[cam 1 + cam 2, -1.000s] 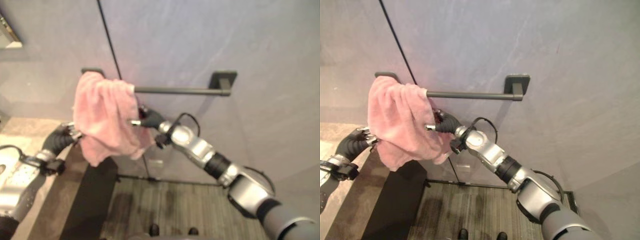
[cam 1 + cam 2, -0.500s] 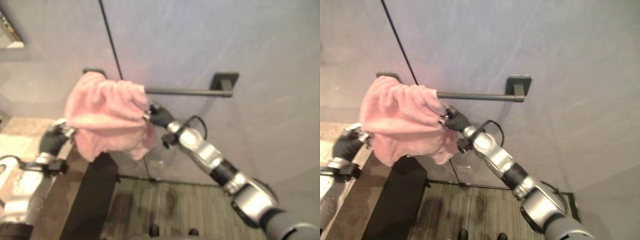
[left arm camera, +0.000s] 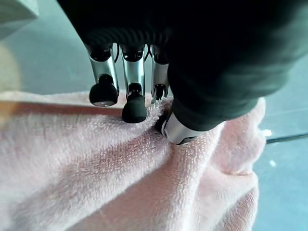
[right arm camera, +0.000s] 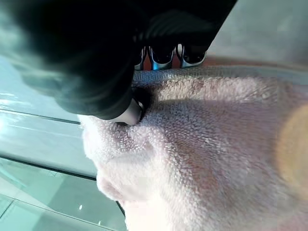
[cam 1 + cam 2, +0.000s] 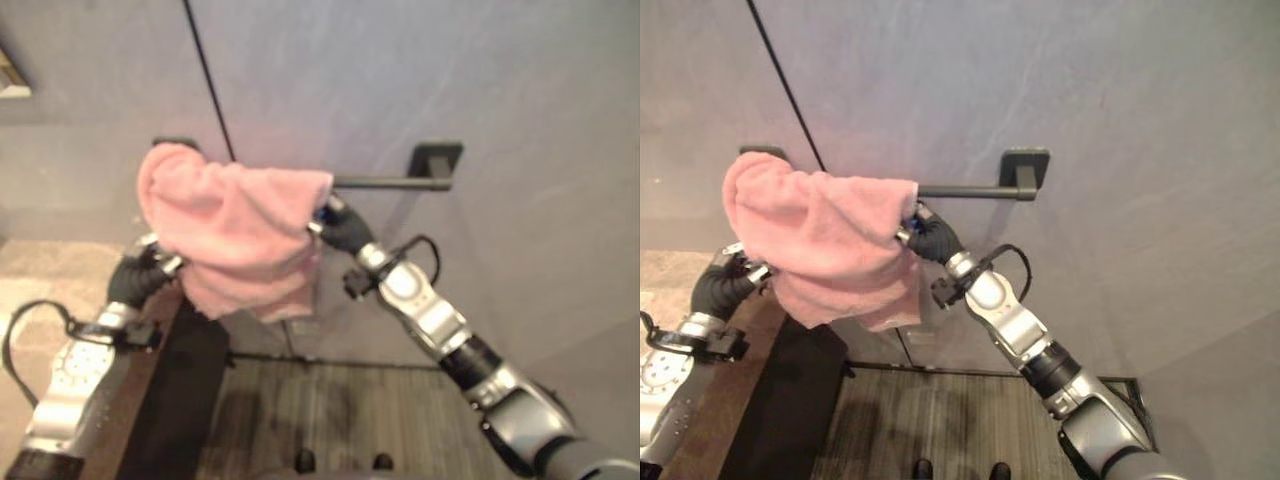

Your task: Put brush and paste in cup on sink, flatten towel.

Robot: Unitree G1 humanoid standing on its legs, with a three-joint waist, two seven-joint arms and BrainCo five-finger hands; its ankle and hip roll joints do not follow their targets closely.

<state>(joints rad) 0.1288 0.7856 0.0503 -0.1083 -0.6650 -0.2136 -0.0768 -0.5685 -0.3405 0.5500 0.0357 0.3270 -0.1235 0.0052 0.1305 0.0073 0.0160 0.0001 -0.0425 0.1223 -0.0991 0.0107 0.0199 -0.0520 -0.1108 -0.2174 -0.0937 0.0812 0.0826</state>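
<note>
Gripping the pink towel (image 5: 240, 235) at centre frame, your left hand (image 5: 150, 262) pinches its left side and your right hand (image 5: 335, 222) its right edge. Behind them, the rail (image 5: 385, 181) runs rightward, so you spread that way.

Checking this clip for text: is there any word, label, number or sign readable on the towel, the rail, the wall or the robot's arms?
None can be read.
Pink towel: plain terry, no tag or print showing.
Dark towel rail and grey wall: no signs or markings.
Left hand and right hand, both gripping the towel: no legible lettering.
</note>
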